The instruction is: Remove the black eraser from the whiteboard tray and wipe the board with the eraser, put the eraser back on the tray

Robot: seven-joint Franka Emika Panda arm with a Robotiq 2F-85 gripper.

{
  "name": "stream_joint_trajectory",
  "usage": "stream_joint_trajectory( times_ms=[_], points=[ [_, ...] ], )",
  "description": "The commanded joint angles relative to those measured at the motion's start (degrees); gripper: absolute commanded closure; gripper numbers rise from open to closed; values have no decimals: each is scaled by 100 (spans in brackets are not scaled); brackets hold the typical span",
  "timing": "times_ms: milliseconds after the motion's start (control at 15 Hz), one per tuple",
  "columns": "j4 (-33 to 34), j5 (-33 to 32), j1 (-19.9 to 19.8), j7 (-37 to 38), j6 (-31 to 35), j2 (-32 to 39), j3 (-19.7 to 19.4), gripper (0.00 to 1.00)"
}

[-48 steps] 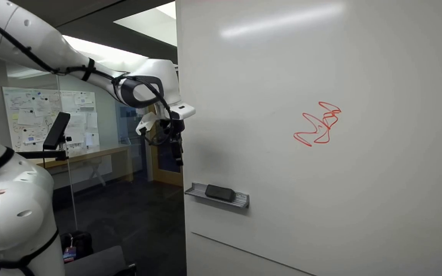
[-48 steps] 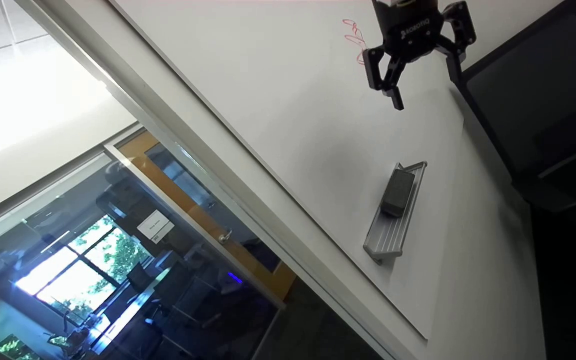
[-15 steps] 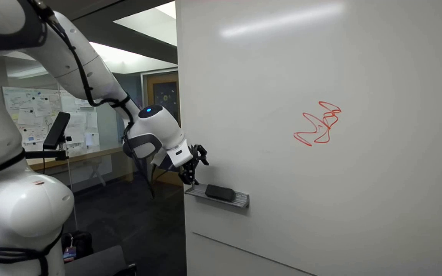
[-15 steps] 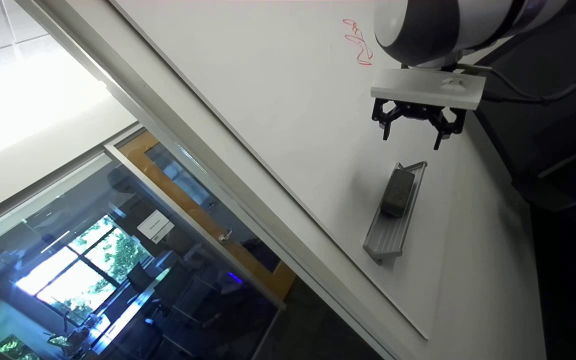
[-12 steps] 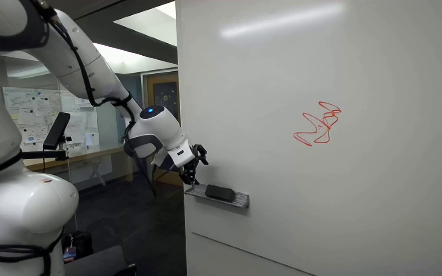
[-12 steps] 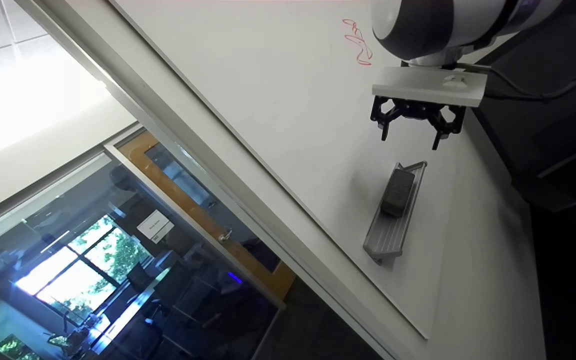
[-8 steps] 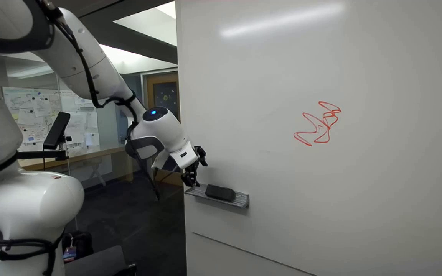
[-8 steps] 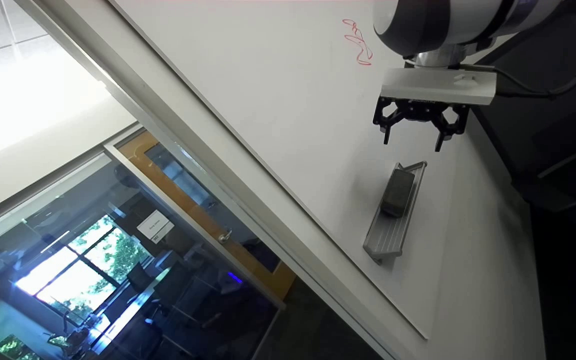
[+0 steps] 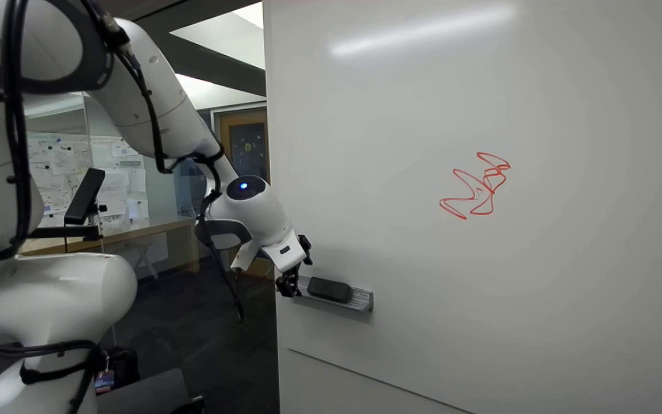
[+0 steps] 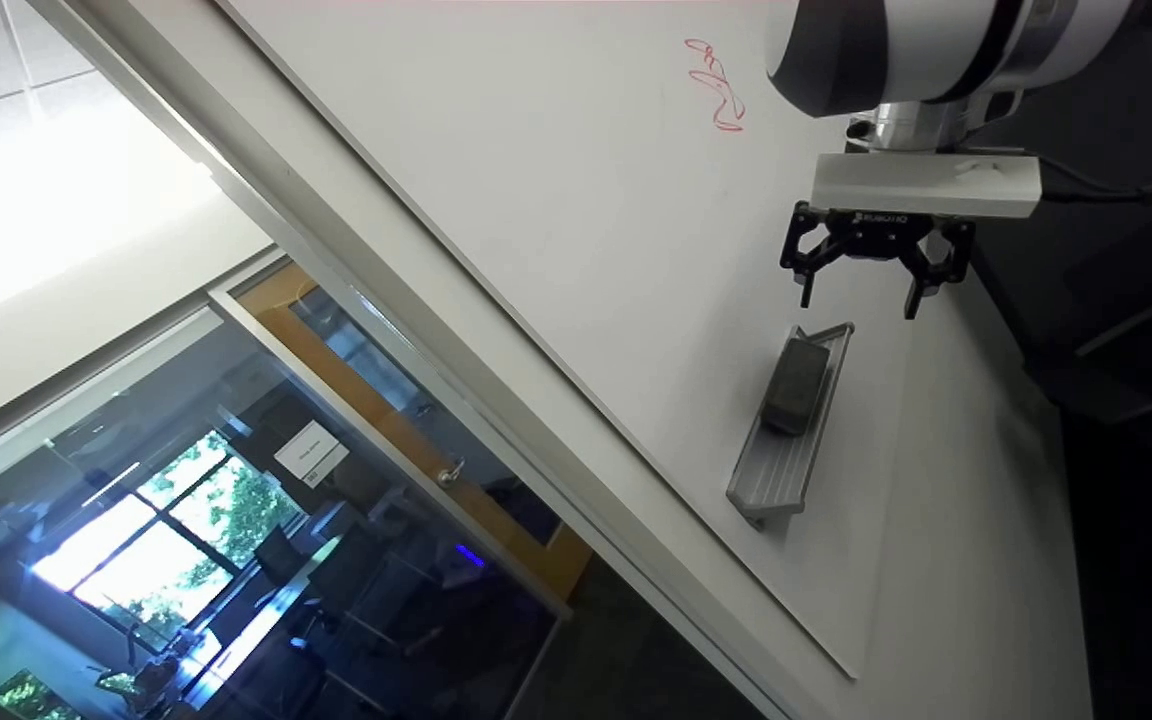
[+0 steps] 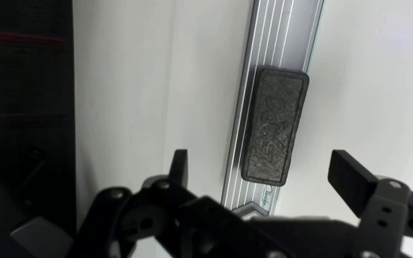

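The black eraser (image 9: 329, 290) lies flat on the grey whiteboard tray (image 9: 361, 300), which is fixed low on the large white board (image 9: 566, 287). The board bears a red scribble (image 9: 493, 191) up to the right. My gripper (image 10: 857, 310) is open and empty, above the tray and apart from the eraser (image 10: 796, 387). In the wrist view, the fingertips stand wide on either side of the eraser (image 11: 276, 125), level with its lower end. In an exterior view, one finger (image 9: 289, 284) hides the tray's left end.
The board's left edge (image 9: 272, 172) is close beside the arm, with a room behind glass beyond it. A dark chair (image 9: 147, 394) and a bag (image 9: 121, 365) stand at the bottom left. A dark screen-like panel (image 10: 1086, 160) is behind the arm.
My gripper has come down from well above the tray, turning on the way. In the last half second it moved slightly lower, nearer the tray. The eraser, tray and scribble are unchanged.
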Motion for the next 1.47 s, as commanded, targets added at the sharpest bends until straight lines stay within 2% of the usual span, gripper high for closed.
stream_joint_trajectory(
  times_ms=[0, 267, 333, 400, 667, 733, 1000, 1400],
  points=[
    [1, 192, 1190, -343, 531, -482, -1091, 0],
    [2, -187, 2575, -48, 1578, -998, -2308, 0],
    [3, -69, 2015, -117, 1105, -578, -1857, 0],
    [-2, -91, 2181, -117, 1152, -648, -2001, 0],
    [-2, -91, 2089, -120, 1135, -630, -1946, 0],
    [100, -156, 1947, -4, 1135, -487, -1840, 0],
    [469, -307, 2072, 386, 1135, -227, -1942, 0],
    [630, -286, 2531, 901, 1135, 31, -2331, 0]
  ],
)
